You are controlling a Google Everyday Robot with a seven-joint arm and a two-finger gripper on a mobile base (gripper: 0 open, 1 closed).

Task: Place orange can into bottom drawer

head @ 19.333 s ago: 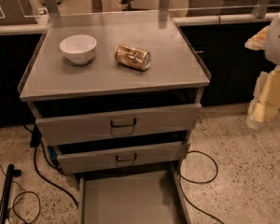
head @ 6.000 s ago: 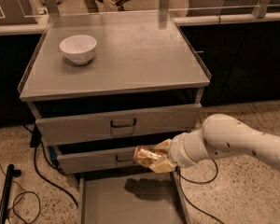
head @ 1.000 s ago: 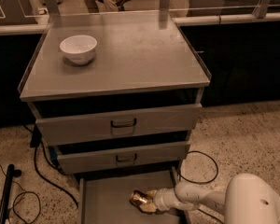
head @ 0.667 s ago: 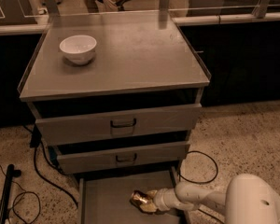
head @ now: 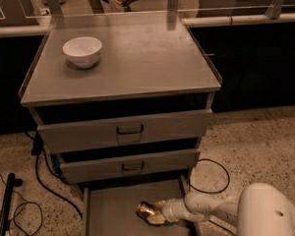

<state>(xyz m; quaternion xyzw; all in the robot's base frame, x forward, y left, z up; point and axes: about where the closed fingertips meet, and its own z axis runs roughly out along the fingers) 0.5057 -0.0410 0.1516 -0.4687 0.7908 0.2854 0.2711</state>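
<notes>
gripper [head: 156, 213] is down inside the bottom drawer [head: 110, 211], right-of-centre over its floor. The arm [head: 211, 211] reaches in over the drawer's right wall. Jaws are opening around the orange can [head: 145, 211], with one pale finger on the far side of its right end and one on the near side.

The can sits low over the drawer floor near mid-width and sticks out of the jaws toward the drawer's left wall. Its long axis looks roughly across the drawer, in line with the wrist (can't tell if it's touching the floor yet).

My read: transport is done and only release and retreat are left. The key relation is that the can is on the drawer-centre side of the jaws. So I'd finish opening, then pull back along the wrist line toward the right wall, not sweep left. On its side the can may roll fore-aft, but the drawer walls should contain it.

The white bowl [head: 82, 50] is on the bench [head: 152, 58], well above the drawer and out of the way.
</notes>
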